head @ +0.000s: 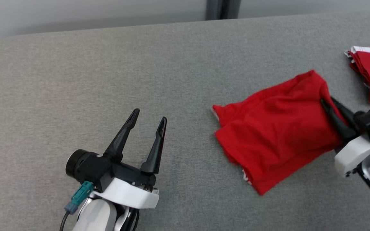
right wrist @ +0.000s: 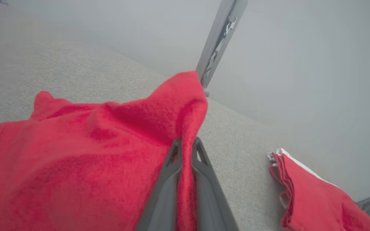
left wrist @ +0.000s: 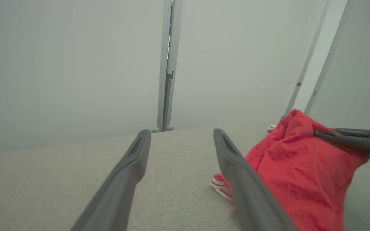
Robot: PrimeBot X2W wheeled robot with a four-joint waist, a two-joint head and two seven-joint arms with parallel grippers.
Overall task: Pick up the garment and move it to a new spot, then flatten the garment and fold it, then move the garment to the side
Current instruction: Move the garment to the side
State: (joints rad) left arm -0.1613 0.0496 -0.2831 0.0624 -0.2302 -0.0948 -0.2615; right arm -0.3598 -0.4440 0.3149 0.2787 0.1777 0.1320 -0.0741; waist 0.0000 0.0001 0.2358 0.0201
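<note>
Tips of right claw (head: 327, 100) pinched shut on the raised edge of the red garment (head: 278, 134), garment lying leftward from it on the grey table (head: 108, 64), left claw (head: 149, 115) wide open, empty, well apart.

My head camera looks down on the grey table (head: 140, 64). My 2 wrist cameras sit low over it, facing the far wall (left wrist: 59, 64); all 3 views share the red garment (head: 278, 138).
</note>
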